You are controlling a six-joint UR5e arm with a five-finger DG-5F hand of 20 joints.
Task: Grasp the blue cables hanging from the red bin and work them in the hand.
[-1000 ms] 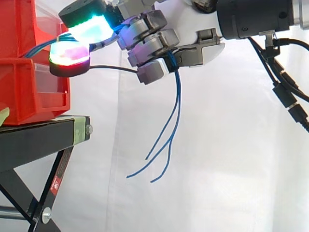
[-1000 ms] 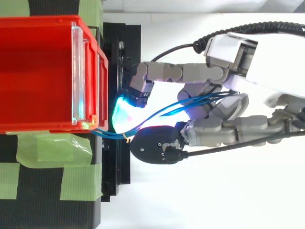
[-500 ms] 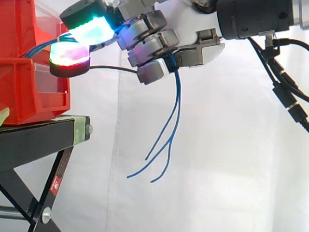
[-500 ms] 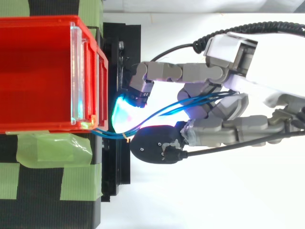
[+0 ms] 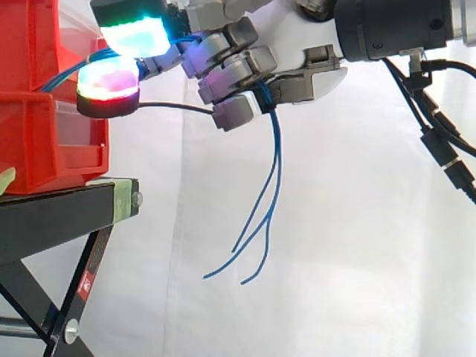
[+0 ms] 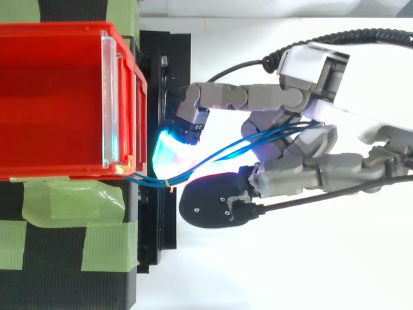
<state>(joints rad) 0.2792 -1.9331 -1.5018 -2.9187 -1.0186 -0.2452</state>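
1. Side view, what changed: the hand [image 5: 238, 71] has lifted its upper, green-glowing pad [image 5: 134, 36] a little toward 12 o'clock. The loose ends of the blue cables [image 5: 274, 171] have swung slightly toward 3 o'clock. The hand is still clenched around the strands, so I'd judge you are past grasping and into working them, with the grip holding.

2. Side view, the cables: they leave the red bin [image 5: 44, 141] at 9 o'clock and pass between the two glowing pads. They then run through the curled fingers and drop toward 6 o'clock. Below the hand they hang free as thin, limp strands. Their ends splay toward 7 o'clock, well clear of the black stand [image 5: 59, 212].

3. Top view, what changed: the dark-backed pad [image 6: 216, 206] has slid toward 4 o'clock, away from the stand's edge. The other fingers have barely moved. That looks like a small roll of the strands inside the grip, not a release.

4. Top view, the cables: they come off the bin's [image 6: 51, 29] front corner near the green tape [image 6: 71, 200]. From there they sweep toward 2 o'clock past the cyan glow and vanish among the curled fingers [image 6: 284, 100]. They lie bunched close together and gently bowed, not pulled tight.
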